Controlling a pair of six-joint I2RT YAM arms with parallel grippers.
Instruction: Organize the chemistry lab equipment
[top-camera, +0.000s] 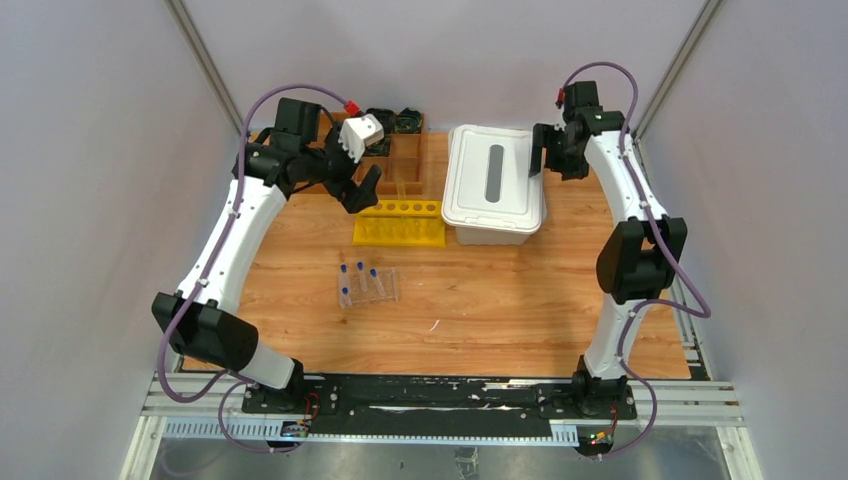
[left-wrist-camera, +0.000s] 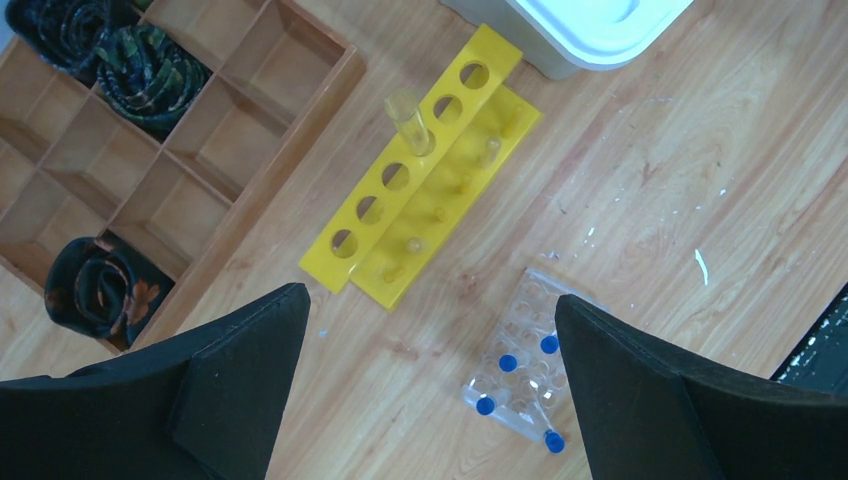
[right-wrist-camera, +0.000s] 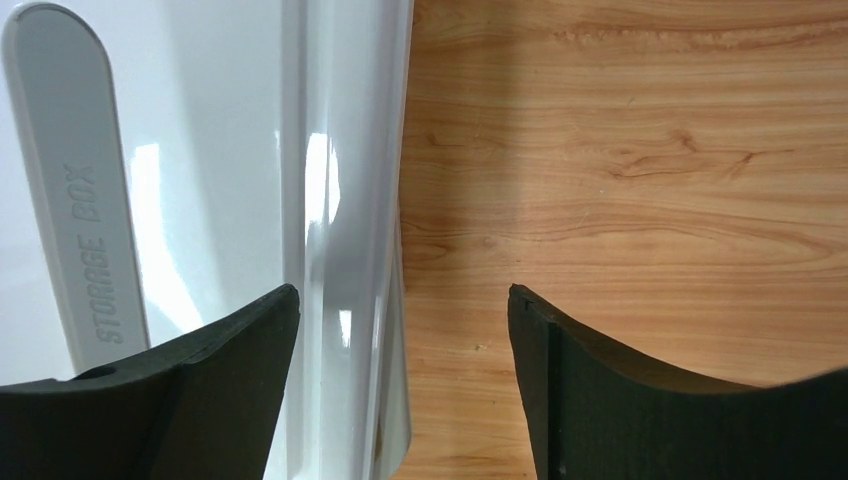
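Observation:
Small clear blue-capped tubes (top-camera: 361, 272) stand and lie in a clear rack (top-camera: 368, 287) left of the table's middle; in the left wrist view the tubes (left-wrist-camera: 508, 363) show between my fingers, far below. A thin glass tube (left-wrist-camera: 410, 120) stands in the yellow rack (left-wrist-camera: 430, 170). My left gripper (top-camera: 356, 186) hangs open and empty above the yellow rack's (top-camera: 400, 222) left end. My right gripper (top-camera: 535, 160) is open astride the right rim of the white storage box lid (right-wrist-camera: 350, 200); the rim lies between its fingers with a gap on each side.
The brown wooden divided tray (left-wrist-camera: 240, 130) with black coiled items (left-wrist-camera: 95, 290) stands at the back, left of the white storage box (top-camera: 495, 180). A small white scrap (top-camera: 435, 325) lies on the wood near the middle. Grey walls close in both sides.

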